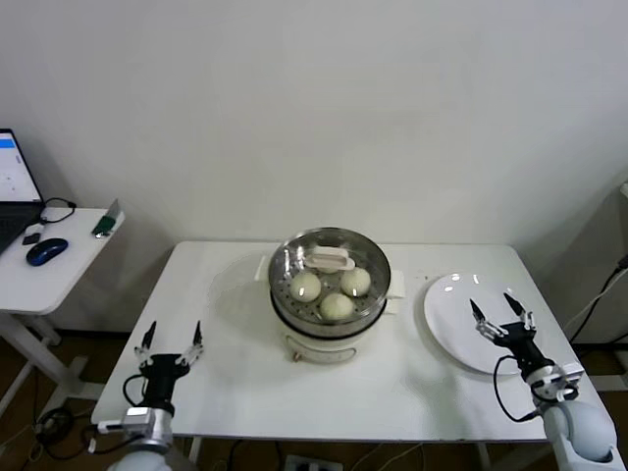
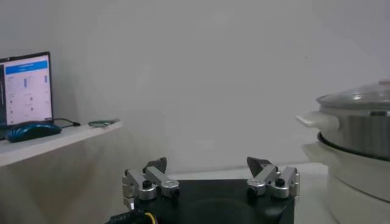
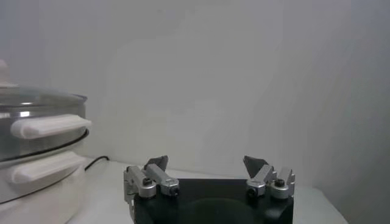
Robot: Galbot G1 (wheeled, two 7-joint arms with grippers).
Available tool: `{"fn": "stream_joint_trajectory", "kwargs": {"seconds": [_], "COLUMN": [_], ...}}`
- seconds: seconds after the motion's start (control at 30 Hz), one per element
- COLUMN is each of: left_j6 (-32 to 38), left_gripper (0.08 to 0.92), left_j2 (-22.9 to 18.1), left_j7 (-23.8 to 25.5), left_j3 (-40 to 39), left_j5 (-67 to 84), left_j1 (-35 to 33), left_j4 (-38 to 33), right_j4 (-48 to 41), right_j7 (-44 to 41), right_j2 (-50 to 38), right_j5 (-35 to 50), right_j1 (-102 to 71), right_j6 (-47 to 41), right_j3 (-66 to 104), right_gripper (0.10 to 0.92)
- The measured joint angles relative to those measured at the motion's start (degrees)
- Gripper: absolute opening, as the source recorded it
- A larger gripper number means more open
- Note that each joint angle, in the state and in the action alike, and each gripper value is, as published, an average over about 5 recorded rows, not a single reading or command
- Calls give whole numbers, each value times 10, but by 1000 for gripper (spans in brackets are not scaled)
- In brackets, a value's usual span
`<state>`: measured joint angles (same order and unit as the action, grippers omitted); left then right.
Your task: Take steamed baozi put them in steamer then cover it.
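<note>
Centrally, on the white table (image 1: 226,324), stands the steamer (image 1: 331,319), a shiny steel pot on a white base with side handles; its cover (image 1: 330,260), a clear glass lid with a cream-white bar handle, sits on top, closed over the pot; through the glass three of the steamed baozi (image 1: 337,305) are visible on the perforated tray, one left, one right, one nearer, and whether a fourth lies under the handle cannot be told. Right of the steamer, near the table's right edge, lies a flat white plate (image 1: 456,329), bare. Left gripper (image 1: 171,341) hangs at the near left corner of the table, well apart from the steamer, fingers spread wide and holding nothing; right gripper (image 1: 501,315) hangs over the near part of the plate, fingers likewise spread wide and holding nothing. Far left, on a separate side table (image 1: 69,270), sit a laptop (image 1: 15,191) with a lit screen, a blue mouse (image 1: 46,251) and a small green item (image 1: 105,224).
</note>
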<state>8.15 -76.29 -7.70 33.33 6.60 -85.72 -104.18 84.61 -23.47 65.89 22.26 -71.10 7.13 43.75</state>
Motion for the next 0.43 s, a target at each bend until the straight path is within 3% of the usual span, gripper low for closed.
{"fn": "stream_joint_trajectory", "kwargs": {"seconds": [0.43], "left_j6": [7], "left_gripper": [823], "left_j2": [-2], "left_j7": [12], "left_j3": [2], "left_j5": [-4], "left_j1": [-3], "left_j4": [0], "right_j4": [-2], "right_j7": [0], "right_j2": [3], "right_j5": [-5], "right_j1": [-2], "right_j6": [2], "right_j3": [2], "right_gripper": [823]}}
